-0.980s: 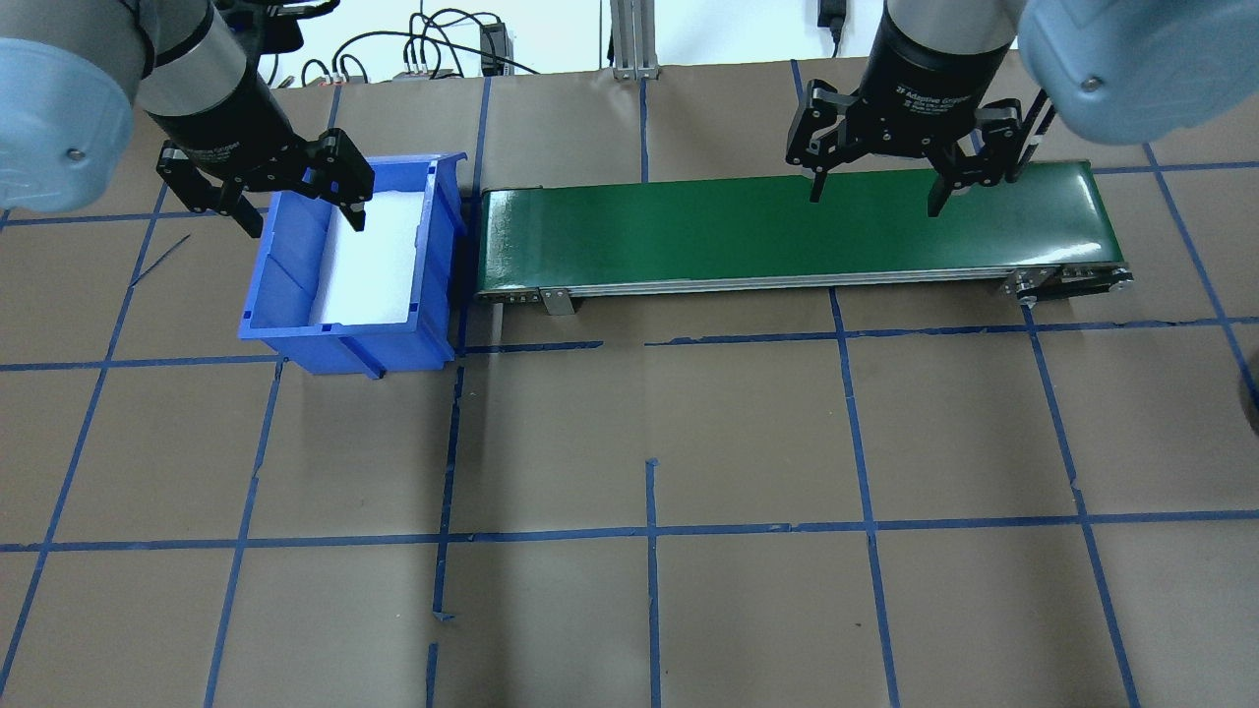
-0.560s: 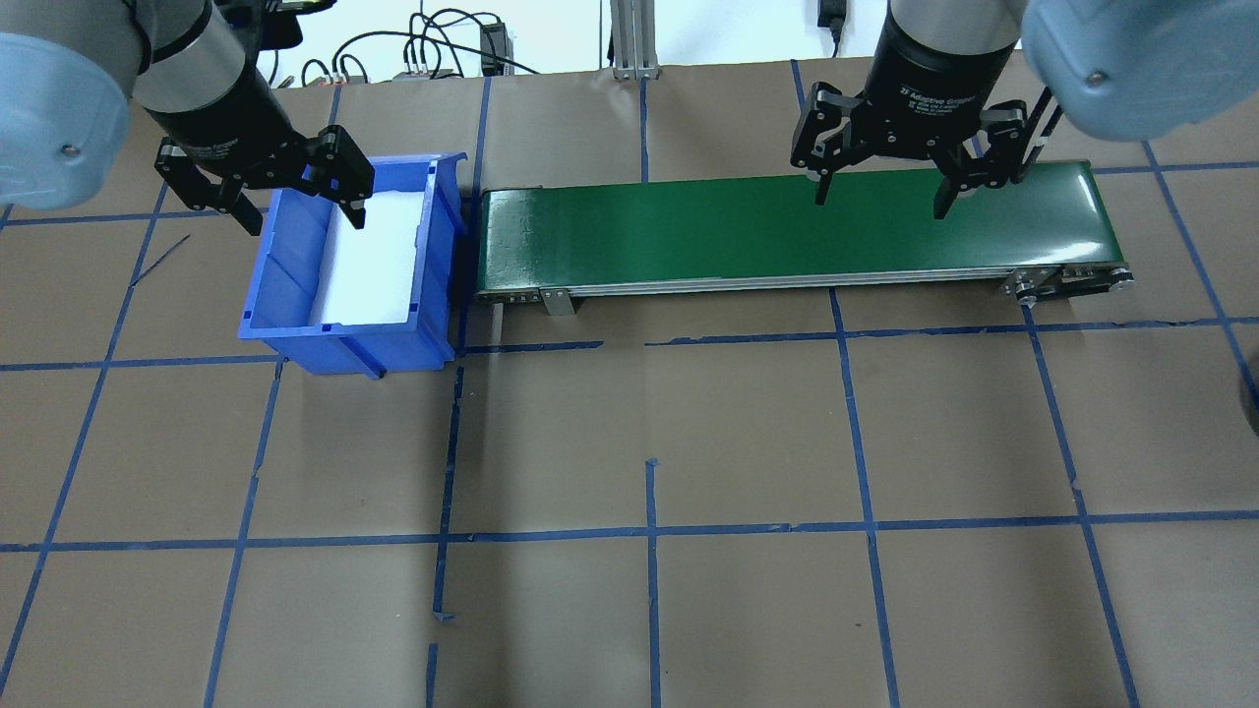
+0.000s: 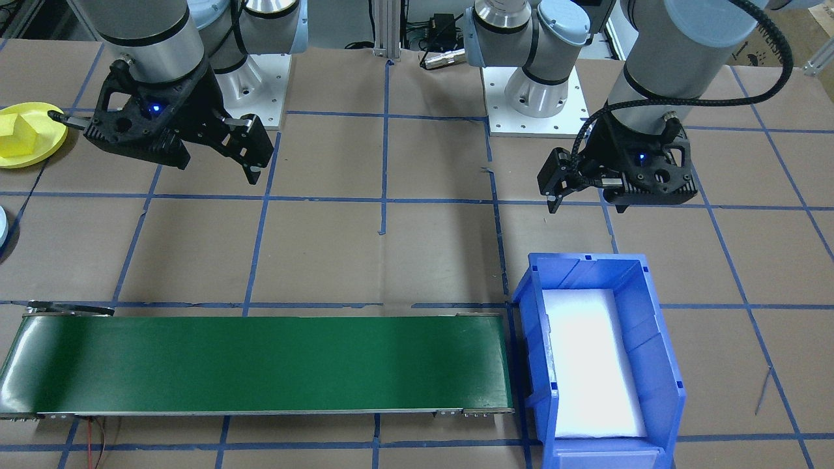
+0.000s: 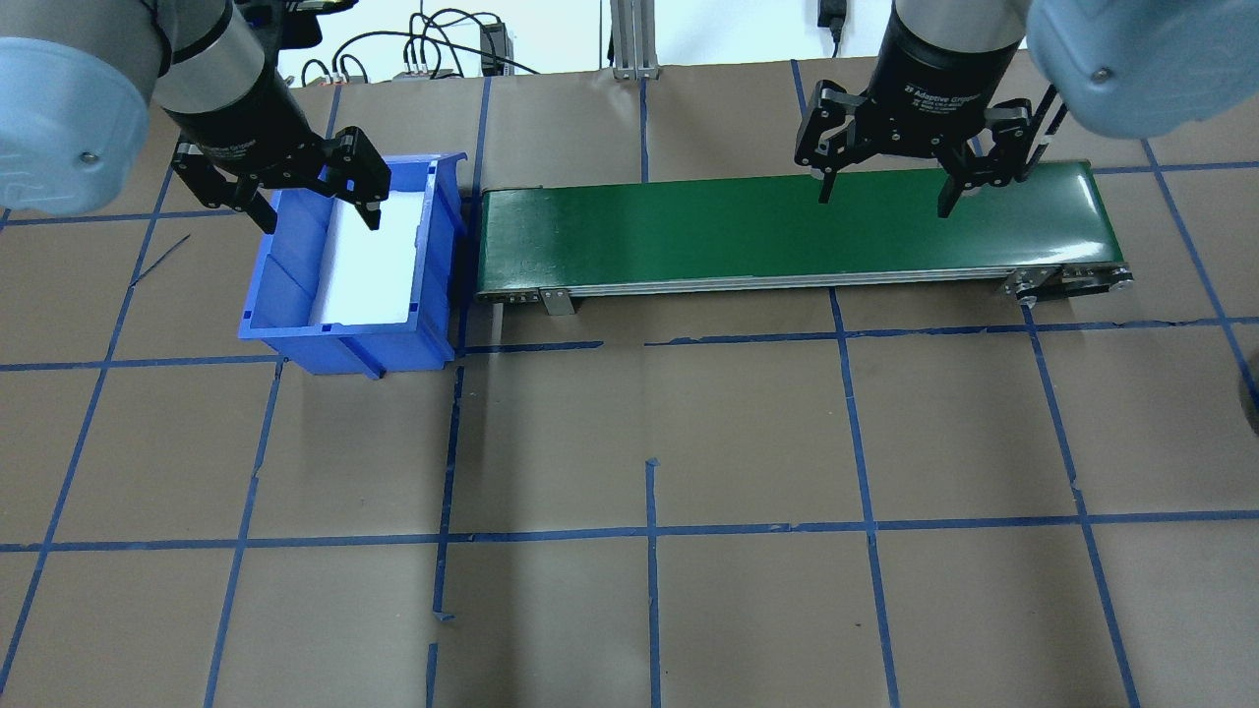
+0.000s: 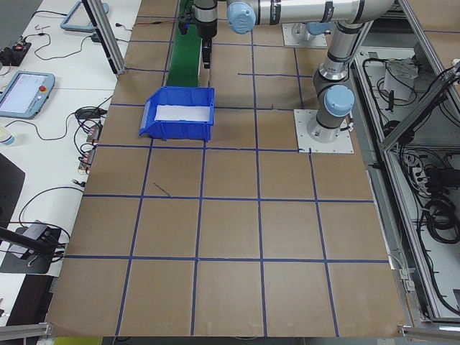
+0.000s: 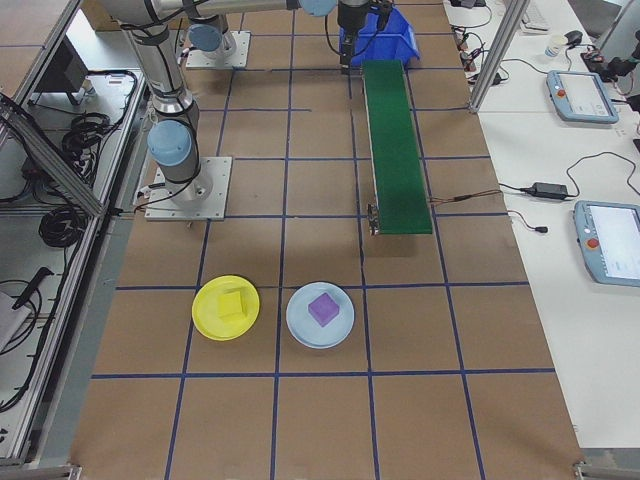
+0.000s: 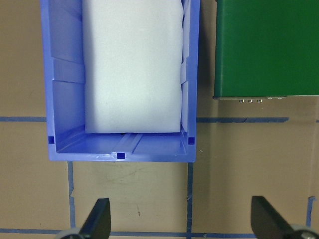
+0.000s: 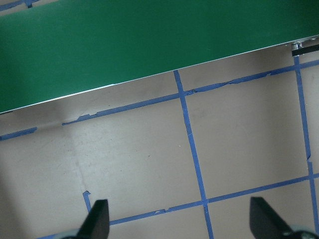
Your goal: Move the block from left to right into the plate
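The yellow plate (image 3: 45, 140) lies at the table's right end, and a yellow block (image 3: 18, 133) rests on it; the exterior right view shows the same plate (image 6: 205, 318) and block (image 6: 232, 303). My left gripper (image 4: 317, 214) hangs open and empty above the near end of a blue bin (image 4: 295, 285); its wrist view looks down past the gripper (image 7: 182, 221) into that bin (image 7: 65, 99), which holds only a white pad. My right gripper (image 4: 885, 197) is open and empty, hovering near the green conveyor belt (image 4: 689, 231), far from the plate.
A light blue plate (image 6: 300, 330) with a purple block (image 6: 323, 308) lies beside the yellow one. The conveyor (image 3: 260, 365) runs along the table's far side, its left end close to the bin (image 3: 651, 339). Brown paper with blue tape lines covers the table.
Both grippers drifted slightly to the right in the overhead view, the left one further over the bin. Both stayed open and empty.
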### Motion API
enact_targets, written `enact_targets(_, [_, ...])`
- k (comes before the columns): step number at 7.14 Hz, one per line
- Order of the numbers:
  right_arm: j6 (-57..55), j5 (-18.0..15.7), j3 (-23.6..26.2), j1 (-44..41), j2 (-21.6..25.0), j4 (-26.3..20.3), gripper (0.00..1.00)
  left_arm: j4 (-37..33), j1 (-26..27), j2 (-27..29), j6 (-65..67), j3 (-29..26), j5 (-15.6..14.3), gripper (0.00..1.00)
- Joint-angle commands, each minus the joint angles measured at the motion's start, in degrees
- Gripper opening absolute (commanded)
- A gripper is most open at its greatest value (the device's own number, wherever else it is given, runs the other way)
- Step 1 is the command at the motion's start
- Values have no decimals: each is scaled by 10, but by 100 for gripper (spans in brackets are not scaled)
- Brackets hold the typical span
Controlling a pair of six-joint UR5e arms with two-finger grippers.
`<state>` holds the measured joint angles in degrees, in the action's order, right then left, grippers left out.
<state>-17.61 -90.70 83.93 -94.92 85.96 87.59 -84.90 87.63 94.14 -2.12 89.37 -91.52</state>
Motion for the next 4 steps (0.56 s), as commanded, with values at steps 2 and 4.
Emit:
enact_targets(2, [0, -1, 1, 1, 0, 0, 100, 1, 2, 2, 0, 0, 0, 100])
enact_targets(4, [-1, -2, 1, 2, 0, 3, 100, 1, 2, 2, 0, 1, 0, 100])
